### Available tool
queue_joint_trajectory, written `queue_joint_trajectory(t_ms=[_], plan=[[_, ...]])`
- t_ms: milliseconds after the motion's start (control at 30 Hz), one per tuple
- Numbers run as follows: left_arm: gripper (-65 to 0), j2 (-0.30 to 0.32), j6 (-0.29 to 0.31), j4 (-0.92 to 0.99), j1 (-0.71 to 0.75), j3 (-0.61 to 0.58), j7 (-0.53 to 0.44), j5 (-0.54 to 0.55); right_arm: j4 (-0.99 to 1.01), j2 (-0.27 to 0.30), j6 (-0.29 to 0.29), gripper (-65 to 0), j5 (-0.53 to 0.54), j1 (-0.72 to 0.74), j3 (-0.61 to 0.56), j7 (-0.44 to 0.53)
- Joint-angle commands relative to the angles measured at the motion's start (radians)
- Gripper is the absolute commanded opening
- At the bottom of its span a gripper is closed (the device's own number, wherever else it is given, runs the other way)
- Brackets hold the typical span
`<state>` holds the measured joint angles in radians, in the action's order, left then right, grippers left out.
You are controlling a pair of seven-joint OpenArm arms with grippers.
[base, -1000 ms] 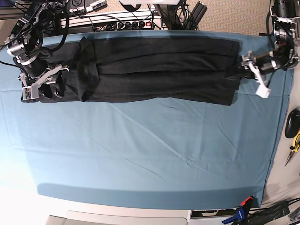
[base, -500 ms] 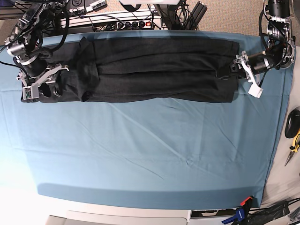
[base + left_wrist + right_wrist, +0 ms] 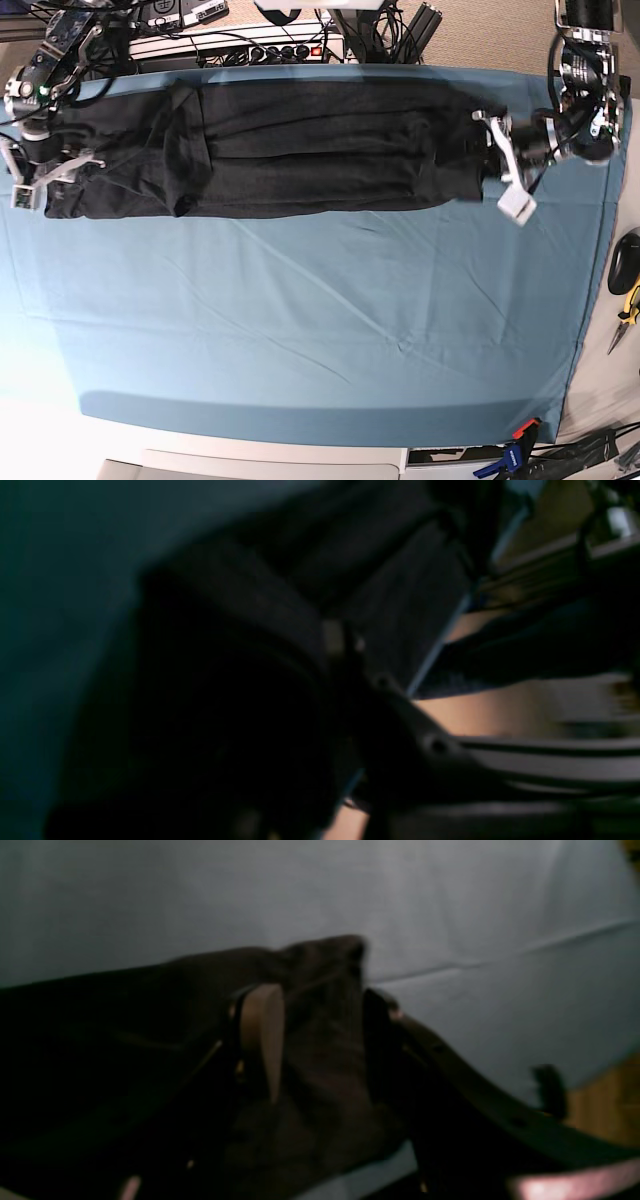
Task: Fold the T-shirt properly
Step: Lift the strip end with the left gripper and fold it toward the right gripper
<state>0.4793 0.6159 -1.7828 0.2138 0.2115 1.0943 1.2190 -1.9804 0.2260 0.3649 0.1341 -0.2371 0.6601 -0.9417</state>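
Left hand (image 3: 487, 155) clamped on T-shirt (image 3: 300, 150) hem, right hand (image 3: 42, 178) – part open above other end

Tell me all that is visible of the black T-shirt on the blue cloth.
The black T-shirt looks like soft, matte cotton. It lies folded lengthwise into a long band across the far part of the blue table cloth, with layered creases and a sleeve flap near one end. No print shows. The left gripper is shut on one end, which bunches inward. At the other end the right gripper is part open above the fabric.
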Motion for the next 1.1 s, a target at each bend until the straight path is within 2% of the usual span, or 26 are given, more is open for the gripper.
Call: queue_joint_trajectory(t_ms=[0, 100, 233, 367, 467, 633, 733, 833, 933, 1067], plan=[[-65.0, 0.006, 0.013, -0.059, 0.001, 0.006, -0.03, 0.001, 0.003, 0.028, -0.017, -38.8, -0.008, 0.007, 0.01, 0.027], [-65.0, -0.018, 0.008, -0.171, 0.018, 0.006, -0.073, -0.071, 0.078, 0.055, -0.039, -38.8, -0.008, 0.007, 0.035, 0.044], [-65.0, -0.07, -0.018, -0.211, 0.042, -0.014, -0.101, -0.103, 0.25, 0.093, -0.063, -38.8, -0.008, 0.008, 0.068, 0.083], [-65.0, -0.12, -0.017, -0.211, 0.04, -0.128, -0.139, -0.169, 0.423, 0.137, -0.071, -38.8, 0.007, 0.008, 0.073, 0.105], [-65.0, -0.162, -0.018, -0.211, 0.029, -0.239, -0.172, -0.246, 0.492, 0.15, -0.07, -38.8, 0.008, 0.011, 0.073, 0.107], [-65.0, -0.238, -0.018, -0.211, -0.018, -0.402, -0.229, -0.389, 0.503, 0.151, -0.07, -38.8, 0.007, 0.022, 0.073, 0.107], [-65.0, -0.274, -0.055, -0.208, -0.051, -0.489, -0.259, -0.478, 0.502, 0.151, -0.069, -38.8, 0.008, 0.039, 0.073, 0.106], [-65.0, -0.306, -0.059, -0.185, -0.079, -0.557, -0.291, -0.561, 0.502, 0.152, -0.069, -38.8, 0.008, 0.052, 0.073, 0.106], [-65.0, -0.333, -0.059, -0.148, -0.107, -0.594, -0.303, -0.6, 0.502, 0.152, -0.066, -38.8, 0.024, 0.057, 0.073, 0.106], [-65.0, -0.361, -0.059, -0.084, -0.141, -0.601, -0.31, -0.599, 0.502, 0.154, -0.066, -38.8, 0.037, 0.057, 0.073, 0.106]])
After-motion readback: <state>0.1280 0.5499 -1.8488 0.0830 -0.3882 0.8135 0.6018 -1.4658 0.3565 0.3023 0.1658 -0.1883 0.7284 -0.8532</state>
